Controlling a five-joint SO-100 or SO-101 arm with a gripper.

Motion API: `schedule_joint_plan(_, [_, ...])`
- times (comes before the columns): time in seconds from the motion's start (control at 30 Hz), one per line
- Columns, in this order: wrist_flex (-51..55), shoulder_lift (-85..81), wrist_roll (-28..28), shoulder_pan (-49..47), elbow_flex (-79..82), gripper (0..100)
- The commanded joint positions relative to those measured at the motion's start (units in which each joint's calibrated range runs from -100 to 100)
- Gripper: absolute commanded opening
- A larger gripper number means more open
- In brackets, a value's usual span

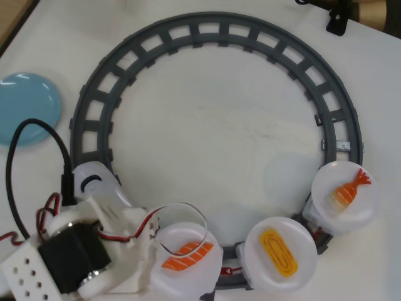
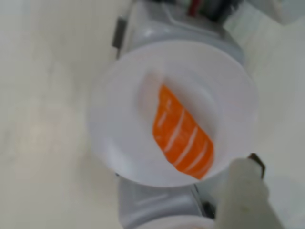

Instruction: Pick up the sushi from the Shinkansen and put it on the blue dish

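In the overhead view, the grey ring track carries the Shinkansen at lower left, arm above it. The blue dish sits far left. The shrimp sushi rides the rightmost white plate. The gripper's opening cannot be told.

One camera hangs overhead, looking straight down on the whole grey ring track, with the arm at its lower left corner. The other rides the wrist, facing down and very near, blurred. Both views share the white plate carrying the salmon slice.
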Motion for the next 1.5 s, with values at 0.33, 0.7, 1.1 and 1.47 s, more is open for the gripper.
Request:
schedule_joint_plan(0.33, [-5.65,-0.23,-3.97,0.93,1.78,18])
schedule_joint_plan(0.7, [-22.97,-0.15,-26.66,10.62,4.12,18])
schedule_joint_plan(1.1, [-27.47,10.72,-38.48,11.15,13.23,18])
schedule_joint_plan(1.47, [-25.01,6.98,-37.96,10.79,7.46,18])
